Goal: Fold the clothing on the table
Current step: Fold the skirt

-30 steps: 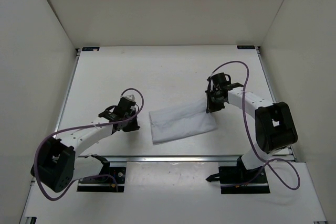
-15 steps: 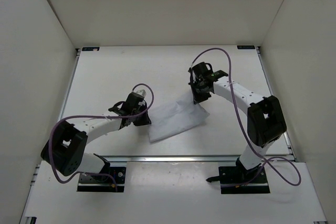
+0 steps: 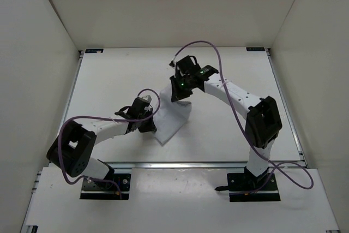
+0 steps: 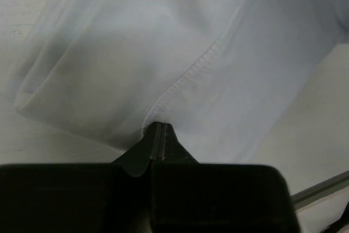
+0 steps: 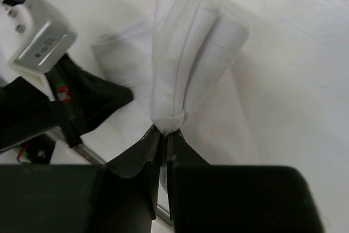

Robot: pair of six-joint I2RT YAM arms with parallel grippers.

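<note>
1. Top view: we see the clothing (image 3: pixel 174 119) near the middle of the desk (image 3: pixel 109 75), already folded into a narrow bundle. The right hand (image 3: pixel 177 95) holds its far end up and the left hand (image 3: pixel 149 127) grips its left edge (we judge this fold unfinished). Plain off-white walls (image 3: pixel 43 36) enclose the white desk.
2. Left wrist: the left hand (image 4: pixel 157 135) is clamped on a stitched hem.
3. Right wrist: the right hand (image 5: pixel 163 135) is clamped on bunched layers above the desk.

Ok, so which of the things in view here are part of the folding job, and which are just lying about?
Part of the job:
- clothing
- table
- left gripper, shut on the clothing's edge
- right gripper, shut on a bunched part

Not part of it (nothing loose, only fixtures):
- walls
- base plates
</note>
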